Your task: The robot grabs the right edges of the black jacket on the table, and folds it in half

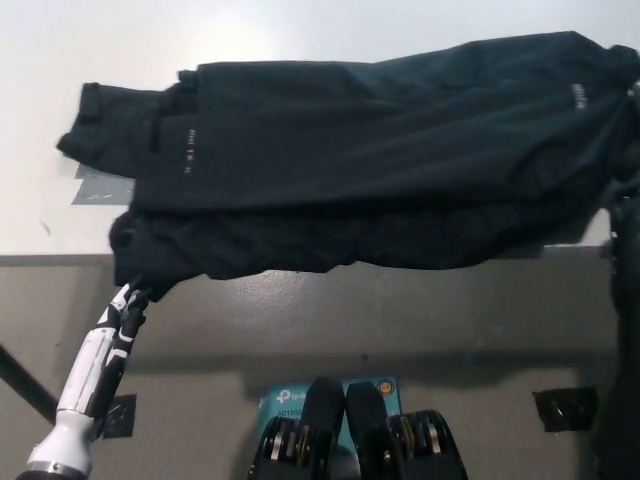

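Black jacket [370,160] was held up at its right end by the right hand over the white table [250,30], long axis running across the picture from left to right, its near hem drooping a little over the table's front edge.

Left hand [112,335], white, stood below that front edge at lower left. Fingers [130,300] were straight and close together, pointing up and slightly inward, pinching nothing. Their tips sat just under the jacket's lower-left corner, touching it or very nearly; contact could not be settled. From these fingers the jacket lay up and away, nearly all of its length stretching off toward the right.

Right arm [625,250], black, showed only as a sliver at the picture's right edge, next to the jacket's right end. The hand itself was not made out, so nothing could be said of its fingers, though it had hold of the cloth.

Judgement: the fold turns on the right edge, which lay at the far end of the long axis from the left fingers, well apart from them. The right arm was much the nearer to that edge and the natural one to carry it over toward the left end. The left fingers were placed only for the near-left corner.
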Controlling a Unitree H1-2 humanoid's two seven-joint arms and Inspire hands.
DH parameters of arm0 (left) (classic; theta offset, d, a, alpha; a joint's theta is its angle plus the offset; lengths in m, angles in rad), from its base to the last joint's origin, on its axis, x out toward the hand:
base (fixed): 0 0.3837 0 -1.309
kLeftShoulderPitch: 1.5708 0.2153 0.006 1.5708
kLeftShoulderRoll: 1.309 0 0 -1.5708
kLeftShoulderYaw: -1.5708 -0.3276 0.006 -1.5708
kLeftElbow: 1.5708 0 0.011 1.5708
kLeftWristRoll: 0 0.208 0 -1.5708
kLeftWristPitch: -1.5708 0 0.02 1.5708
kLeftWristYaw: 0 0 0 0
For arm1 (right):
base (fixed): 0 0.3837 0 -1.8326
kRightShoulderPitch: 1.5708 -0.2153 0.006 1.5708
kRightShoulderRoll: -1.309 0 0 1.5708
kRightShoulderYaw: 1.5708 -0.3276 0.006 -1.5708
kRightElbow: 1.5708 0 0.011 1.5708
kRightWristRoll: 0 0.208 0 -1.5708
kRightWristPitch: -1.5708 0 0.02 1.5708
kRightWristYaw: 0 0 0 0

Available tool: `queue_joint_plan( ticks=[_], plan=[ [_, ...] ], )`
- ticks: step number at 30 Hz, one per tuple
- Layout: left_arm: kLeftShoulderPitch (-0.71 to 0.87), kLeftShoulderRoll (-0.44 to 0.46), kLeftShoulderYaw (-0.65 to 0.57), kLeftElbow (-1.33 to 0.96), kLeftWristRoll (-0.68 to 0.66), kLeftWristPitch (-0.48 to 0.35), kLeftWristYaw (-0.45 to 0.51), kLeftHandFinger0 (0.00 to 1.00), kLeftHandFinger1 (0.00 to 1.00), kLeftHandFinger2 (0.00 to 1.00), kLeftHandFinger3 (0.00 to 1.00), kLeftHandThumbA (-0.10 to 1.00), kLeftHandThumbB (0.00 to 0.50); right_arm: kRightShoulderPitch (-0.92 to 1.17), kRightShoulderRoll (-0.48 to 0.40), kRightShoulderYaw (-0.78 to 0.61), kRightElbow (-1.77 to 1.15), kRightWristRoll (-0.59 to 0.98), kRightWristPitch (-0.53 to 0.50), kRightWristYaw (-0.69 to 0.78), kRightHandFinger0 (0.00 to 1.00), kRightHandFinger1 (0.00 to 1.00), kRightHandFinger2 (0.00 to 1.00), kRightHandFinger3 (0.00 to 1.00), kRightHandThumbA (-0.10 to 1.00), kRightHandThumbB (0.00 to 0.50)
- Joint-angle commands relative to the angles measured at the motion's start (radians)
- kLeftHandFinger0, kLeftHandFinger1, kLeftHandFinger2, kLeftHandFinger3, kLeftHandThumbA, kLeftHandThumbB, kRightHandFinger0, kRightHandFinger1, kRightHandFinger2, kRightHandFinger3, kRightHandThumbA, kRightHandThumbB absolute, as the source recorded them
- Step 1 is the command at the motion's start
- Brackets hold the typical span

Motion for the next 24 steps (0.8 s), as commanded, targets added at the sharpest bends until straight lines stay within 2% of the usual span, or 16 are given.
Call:
queue_joint_plan(
  ticks=[1, 2, 3, 4, 7, 8, 9, 10, 11, 14, 17, 18, 19, 21, 22, 24],
  plan=[
    [-0.017, 0.019, 0.003, -0.016, -0.009, -0.027, -0.009, 1.0, 1.0, 1.0, 1.0, 1.0, 0.033, -0.043, -0.057, -0.022, -0.06, 0.06, 0.011, 0.012, 0.0, 0.0, 0.58, 1.0, -0.1, 0.027],
    [-0.018, 0.019, 0.003, -0.014, -0.011, -0.028, -0.009, 1.0, 1.0, 1.0, 1.0, 1.0, 0.033, -0.049, -0.06, -0.023, -0.076, 0.06, 0.015, 0.002, 0.0, 0.01, 0.58, 0.78, -0.1, 0.041],
    [-0.018, 0.019, 0.004, -0.016, -0.011, -0.026, -0.01, 1.0, 1.0, 1.0, 1.0, 1.0, 0.032, -0.057, -0.063, -0.023, -0.079, 0.06, 0.013, -0.005, 0.0, 0.01, 0.58, 0.67, -0.1, 0.05],
    [-0.018, 0.019, 0.003, -0.016, -0.01, -0.025, -0.01, 1.0, 1.0, 1.0, 1.0, 1.0, 0.033, -0.059, -0.064, -0.022, -0.081, 0.061, 0.013, -0.009, 0.0, 0.02, 0.57, 0.65, -0.1, 0.054],
    [-0.017, 0.02, 0.003, -0.021, -0.01, -0.025, -0.011, 1.0, 1.0, 1.0, 1.0, 1.0, 0.027, -0.076, -0.06, 0.019, -0.185, 0.053, 0.038, 0.018, 0.0, 0.0, 0.58, 0.73, -0.1, 0.08],
    [-0.019, 0.021, 0.003, -0.021, -0.009, -0.025, -0.011, 1.0, 1.0, 1.0, 1.0, 1.0, 0.023, -0.09, -0.065, 0.041, -0.204, 0.042, 0.048, 0.032, 0.0, 0.04, 0.62, 0.71, -0.1, 0.094],
    [-0.019, 0.021, 0.003, -0.022, -0.008, -0.023, -0.011, 1.0, 1.0, 1.0, 1.0, 1.0, 0.022, -0.096, -0.066, 0.052, -0.217, 0.036, 0.053, 0.024, 0.0, 0.05, 0.61, 0.84, -0.1, 0.114],
    [-0.019, 0.022, 0.002, -0.022, -0.006, -0.021, -0.011, 1.0, 1.0, 1.0, 1.0, 1.0, 0.023, -0.105, -0.065, 0.065, -0.232, 0.029, 0.059, 0.012, 0.0, 0.05, 0.6, 0.87, -0.1, 0.119],
    [-0.02, 0.021, 0.0, -0.02, -0.003, -0.023, -0.011, 1.0, 1.0, 1.0, 1.0, 1.0, 0.039, -0.126, -0.064, 0.101, -0.274, 0.01, 0.078, 0.016, 0.0, 0.08, 0.64, 0.93, -0.1, 0.086],
    [-0.02, 0.021, -0.002, -0.025, 0.003, -0.021, -0.009, 1.0, 1.0, 1.0, 1.0, 1.0, 0.029, -0.196, -0.059, 0.157, -0.299, 0.001, 0.101, 0.013, 0.0, 0.16, 0.7, 0.86, -0.1, 0.116],
    [-0.021, 0.023, -0.004, -0.032, 0.01, -0.017, -0.009, 1.0, 1.0, 1.0, 1.0, 1.0, 0.029, -0.247, -0.058, 0.208, -0.304, -0.03, 0.112, 0.004, 0.0, 0.19, 0.71, 0.87, -0.1, 0.124],
    [-0.024, 0.023, -0.003, -0.031, 0.003, -0.019, -0.012, 1.0, 1.0, 1.0, 1.0, 1.0, 0.027, -0.267, -0.056, 0.228, -0.305, -0.041, 0.106, 0.01, 0.0, 0.2, 0.71, 0.84, -0.1, 0.106],
    [-0.026, 0.025, -0.005, -0.032, 0.007, -0.018, -0.012, 1.0, 1.0, 1.0, 1.0, 1.0, 0.033, -0.293, -0.046, 0.232, -0.311, -0.038, 0.115, -0.013, 0.0, 0.22, 0.73, 0.78, -0.1, 0.128],
    [-0.03, 0.028, -0.006, -0.031, 0.012, -0.019, -0.011, 1.0, 1.0, 1.0, 1.0, 1.0, 0.033, -0.34, -0.031, 0.263, -0.317, -0.048, 0.134, -0.013, 0.0, 0.25, 0.74, 0.8, -0.1, 0.106],
    [-0.032, 0.029, -0.006, -0.031, 0.01, -0.018, -0.013, 1.0, 1.0, 1.0, 1.0, 1.0, 0.033, -0.36, -0.023, 0.281, -0.316, -0.058, 0.137, -0.012, 0.0, 0.27, 0.75, 0.81, -0.1, 0.118],
    [-0.035, 0.027, -0.006, -0.034, 0.008, -0.012, -0.014, 1.0, 1.0, 1.0, 1.0, 1.0, 0.033, -0.398, -0.006, 0.345, -0.301, -0.098, 0.134, 0.014, 0.0, 0.23, 0.7, 0.69, -0.1, 0.119]
  ],
)
